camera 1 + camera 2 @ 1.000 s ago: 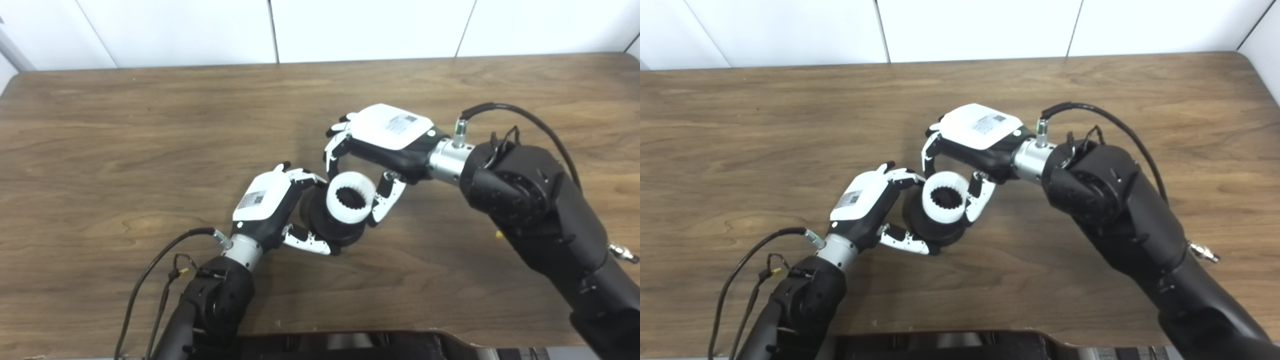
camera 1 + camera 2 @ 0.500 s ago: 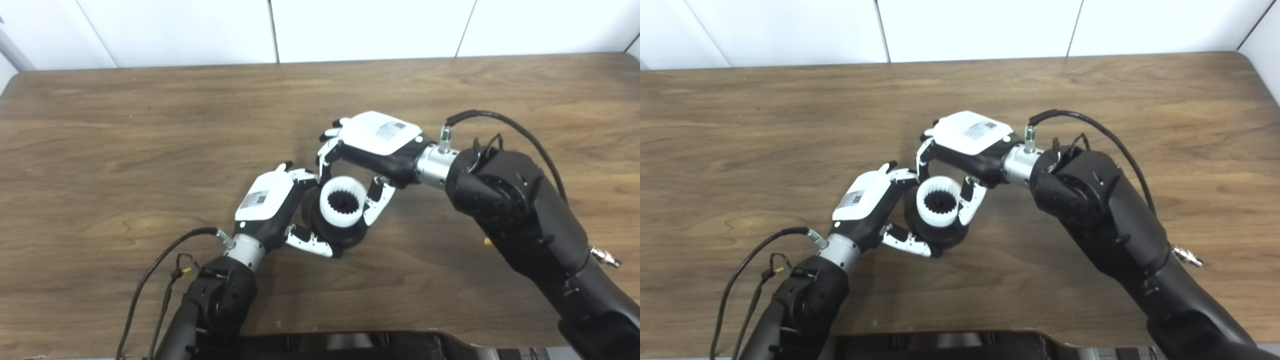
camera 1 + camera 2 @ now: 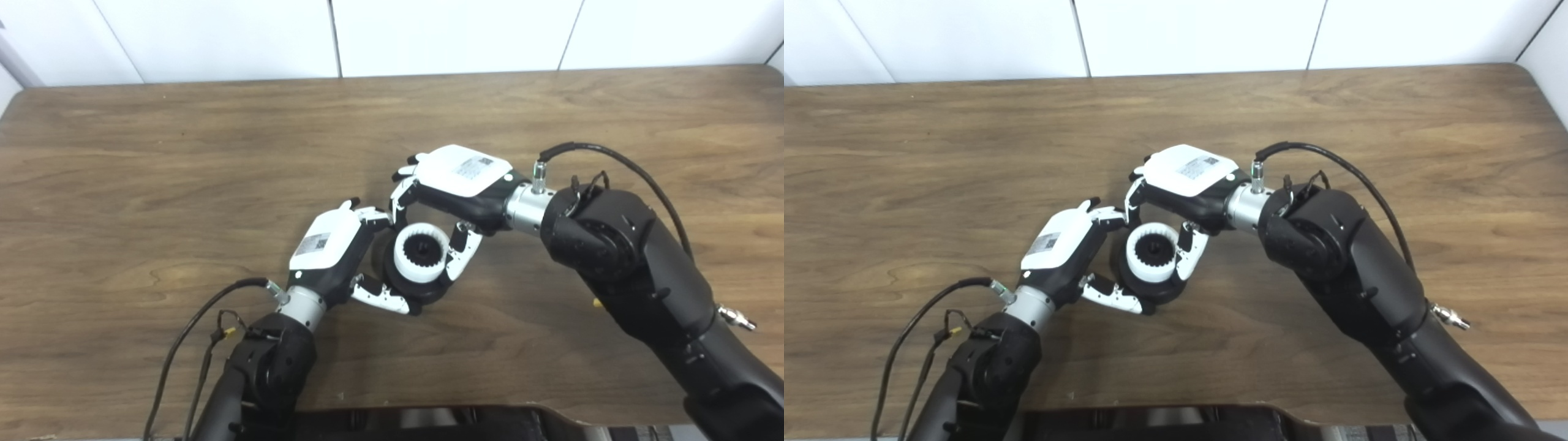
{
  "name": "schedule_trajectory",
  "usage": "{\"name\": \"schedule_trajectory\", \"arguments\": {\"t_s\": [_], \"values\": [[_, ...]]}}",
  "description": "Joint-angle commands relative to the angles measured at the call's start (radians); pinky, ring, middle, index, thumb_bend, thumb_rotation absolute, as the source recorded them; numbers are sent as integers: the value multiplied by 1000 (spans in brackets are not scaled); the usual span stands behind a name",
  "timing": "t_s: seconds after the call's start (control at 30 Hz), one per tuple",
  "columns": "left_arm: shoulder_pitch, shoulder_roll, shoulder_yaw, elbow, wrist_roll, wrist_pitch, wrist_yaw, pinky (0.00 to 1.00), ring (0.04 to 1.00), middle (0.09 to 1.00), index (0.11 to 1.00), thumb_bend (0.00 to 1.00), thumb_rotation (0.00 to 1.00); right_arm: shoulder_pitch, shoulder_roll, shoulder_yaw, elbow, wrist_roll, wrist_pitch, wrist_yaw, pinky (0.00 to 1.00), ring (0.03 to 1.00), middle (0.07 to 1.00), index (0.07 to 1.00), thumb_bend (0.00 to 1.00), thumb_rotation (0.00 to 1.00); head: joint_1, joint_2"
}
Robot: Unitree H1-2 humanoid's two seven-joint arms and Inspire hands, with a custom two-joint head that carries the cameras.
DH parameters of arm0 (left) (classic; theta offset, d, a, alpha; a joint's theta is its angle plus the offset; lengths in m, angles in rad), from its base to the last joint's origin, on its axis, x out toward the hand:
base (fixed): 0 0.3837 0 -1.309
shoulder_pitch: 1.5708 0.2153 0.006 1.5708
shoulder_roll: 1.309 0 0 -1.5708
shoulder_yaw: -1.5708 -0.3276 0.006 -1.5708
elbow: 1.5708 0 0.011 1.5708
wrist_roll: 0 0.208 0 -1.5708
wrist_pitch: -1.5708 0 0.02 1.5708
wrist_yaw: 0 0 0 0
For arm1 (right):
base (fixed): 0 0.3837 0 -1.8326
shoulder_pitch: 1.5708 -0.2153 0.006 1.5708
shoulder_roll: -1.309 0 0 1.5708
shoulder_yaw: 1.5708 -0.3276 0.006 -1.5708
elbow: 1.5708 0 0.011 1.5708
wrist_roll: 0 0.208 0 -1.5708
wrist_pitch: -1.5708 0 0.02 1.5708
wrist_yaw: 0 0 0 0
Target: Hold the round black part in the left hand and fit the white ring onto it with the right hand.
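The round black part [image 3: 424,293] sits low on the wooden table, held by my left hand [image 3: 334,251], which is shut on its left side; it also shows in the right eye view [image 3: 1157,291]. The white toothed ring [image 3: 421,253] sits on top of the black part, with a dark hub showing in its centre. My right hand [image 3: 456,190] comes in from the right and is shut on the ring, fingers on its far left side and thumb on its right. In the right eye view the ring [image 3: 1153,253] lies between both hands.
The wooden table [image 3: 153,184] spreads on all sides of the hands. A white wall [image 3: 429,30] runs behind its far edge. A dark part of the robot's body [image 3: 429,422] lies at the bottom edge. A cable [image 3: 202,306] loops by the left wrist.
My right hand has moved down and left with the white ring, bringing it from a tilted pose above the black part down onto it. The left hand has stayed almost still.
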Motion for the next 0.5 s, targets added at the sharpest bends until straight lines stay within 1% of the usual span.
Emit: {"name": "schedule_trajectory", "arguments": {"t_s": [0.0, 0.2, 0.33, 0.37, 0.4, 0.43, 0.47], "values": [[-13, -2, -5, -29, -6, -7, -12, 1000, 859, 773, 482, 525, 63, -26, -9, -23, 0, -5, -21, -33, 982, 914, 780, 481, 526, 136, -5, 0], [-14, -2, -3, -25, -11, -13, -6, 1000, 858, 770, 482, 525, 62, -19, -10, -24, 5, -7, -25, -34, 976, 909, 778, 482, 526, 137, -6, 0], [-14, -3, -1, -25, -14, -8, -7, 1000, 861, 771, 482, 525, 62, -12, -6, -35, 5, -2, -15, -39, 973, 906, 772, 489, 525, 145, -12, 0], [-14, -3, -1, -25, -13, -6, -9, 1000, 863, 772, 482, 525, 62, -11, -6, -37, 4, -3, -14, -39, 967, 905, 771, 547, 755, 187, -13, 0], [-14, -2, -1, -26, -13, -5, -10, 1000, 864, 772, 482, 525, 62, -10, -6, -39, 3, -4, -14, -40, 963, 905, 772, 582, 875, 222, -14, 0], [-14, -2, -1, -25, -11, -6, -9, 1000, 865, 773, 482, 525, 62, -12, -7, -40, 1, -7, -13, -37, 961, 905, 772, 600, 937, 241, -14, -2], [-14, -1, -1, -24, -11, -8, -7, 1000, 862, 771, 482, 525, 62, -13, -8, -41, 0, -9, -13, -35, 960, 910, 776, 621, 975, 284, -15, -3]]}}
